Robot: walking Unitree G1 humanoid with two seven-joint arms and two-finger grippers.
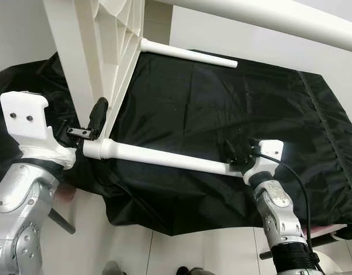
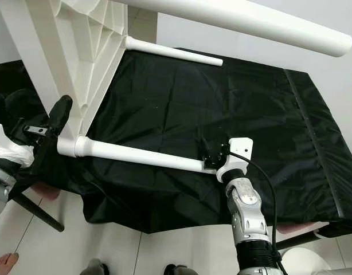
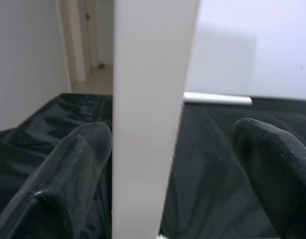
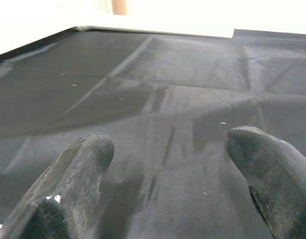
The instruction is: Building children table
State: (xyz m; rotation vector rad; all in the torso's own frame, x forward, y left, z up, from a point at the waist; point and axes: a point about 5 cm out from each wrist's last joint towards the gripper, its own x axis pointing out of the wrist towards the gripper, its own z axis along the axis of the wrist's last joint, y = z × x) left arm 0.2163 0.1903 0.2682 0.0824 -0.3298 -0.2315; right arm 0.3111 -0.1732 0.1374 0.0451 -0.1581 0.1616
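While both grippers' jaws gape, the table leg [image 1: 164, 158] lies crosswise from left gripper [image 1: 90, 123] toward right gripper [image 1: 233, 154].

A wide glossy black fabric sheet [image 1: 222, 114], creased and wrinkled, covers a raised flat surface and hangs over its near edge. Beneath it lies a pale tiled floor [image 1: 164, 252]. A thin dark rod [image 2: 35, 212] slants down to the floor at the left. Plain white walls [image 3: 252, 45] stand behind

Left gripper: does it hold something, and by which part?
Nothing is gripped; the left gripper stands open astride the white tabletop at its edge.
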